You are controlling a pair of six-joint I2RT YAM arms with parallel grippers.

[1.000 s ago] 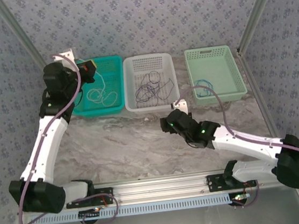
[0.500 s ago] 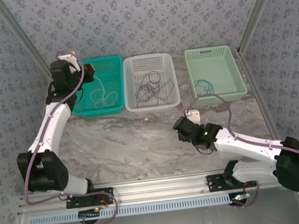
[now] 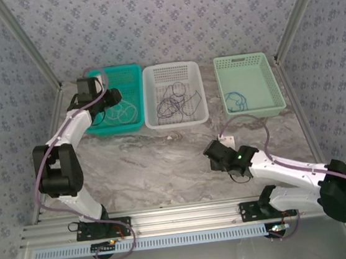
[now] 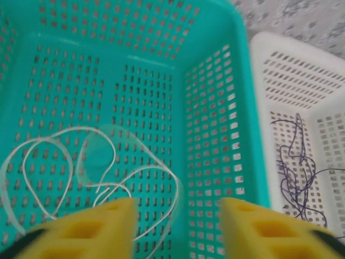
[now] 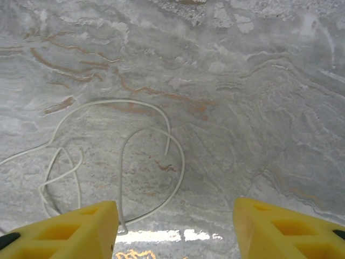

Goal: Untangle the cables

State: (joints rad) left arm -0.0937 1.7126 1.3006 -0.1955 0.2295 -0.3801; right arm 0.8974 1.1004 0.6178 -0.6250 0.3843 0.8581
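The sorting looks well along. 3 baskets sit in a row at the far side of the surface (image 3: 152, 163), each holding 1 colour of wire, which is probably how the separated cables are kept from knotting again. The teal basket (image 4: 215, 108) holds a whitish cable (image 4: 110, 185) in loose loops on its floor. The white basket (image 4: 259, 81) beside it holds a thin dark cable (image 4: 295, 162). The green basket (image 3: 243, 58) on the right holds a blue cable (image 3: 238, 100).

The left pincer (image 4: 177, 216) hangs over the teal basket with its yellow fingers apart and nothing between them. The whitish loops lie free just ahead of it, so I judge that its work there is not yet done.

The right pincer (image 5: 172, 216) hovers low over bare marble, spread wide and holding nothing. Just ahead of it a second whitish cable (image 5: 135, 101) lies flat on the surface in a few open loops, apart from every basket. This seems to be the piece left to collect, and by colour it likely belongs in the teal basket. The wide stance suits coming down astride 1 strand. A wire this thin lying flat on stone could slip out as the fingers close.
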